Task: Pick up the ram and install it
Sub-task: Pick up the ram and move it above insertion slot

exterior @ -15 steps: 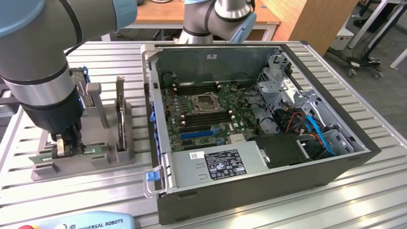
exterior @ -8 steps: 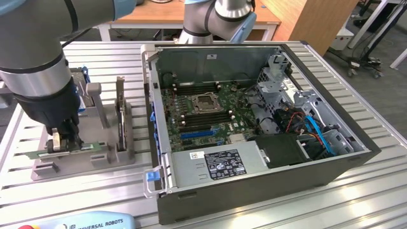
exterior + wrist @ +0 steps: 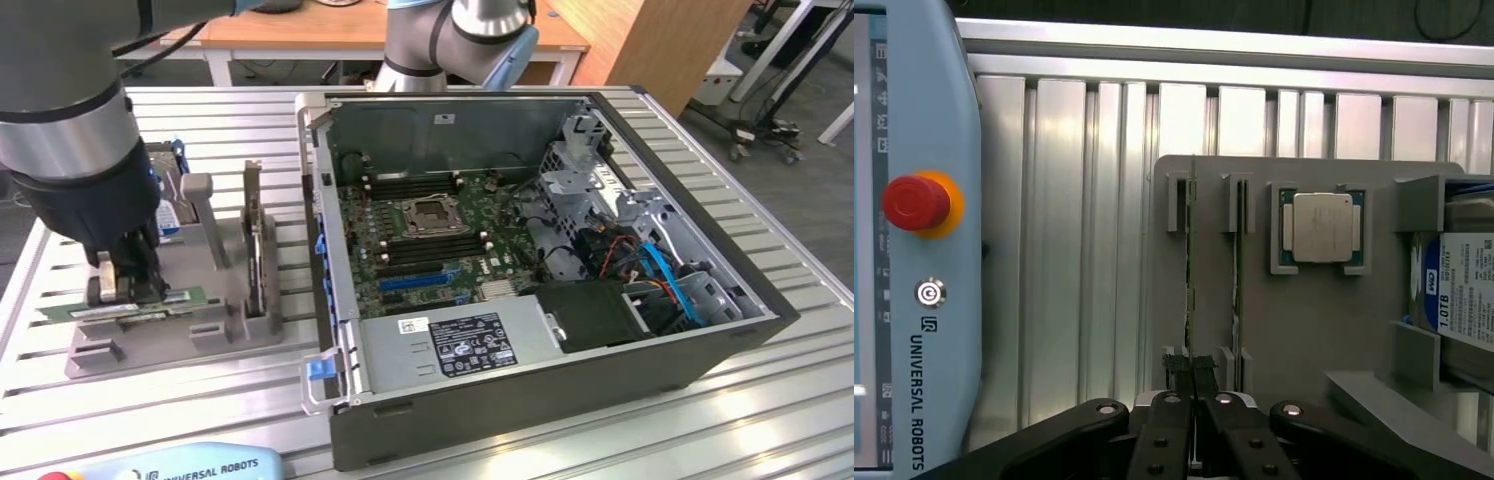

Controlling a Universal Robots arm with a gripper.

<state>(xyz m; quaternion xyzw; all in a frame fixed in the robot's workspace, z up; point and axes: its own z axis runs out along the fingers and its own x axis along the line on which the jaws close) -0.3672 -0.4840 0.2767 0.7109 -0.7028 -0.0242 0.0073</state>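
Ram [image 3: 187, 297] on edge just above grey holder [image 3: 167, 335], jaws closed tight around it.

The ram [image 3: 180, 298] is green, holder [image 3: 1304, 330] grey, tool [image 3: 1192, 368] black, pendant [image 3: 944, 330] pale blue, its button [image 3: 916, 202] red.

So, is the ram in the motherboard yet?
No, the ram is just above the gray holder beside the case, end effector shut on it.
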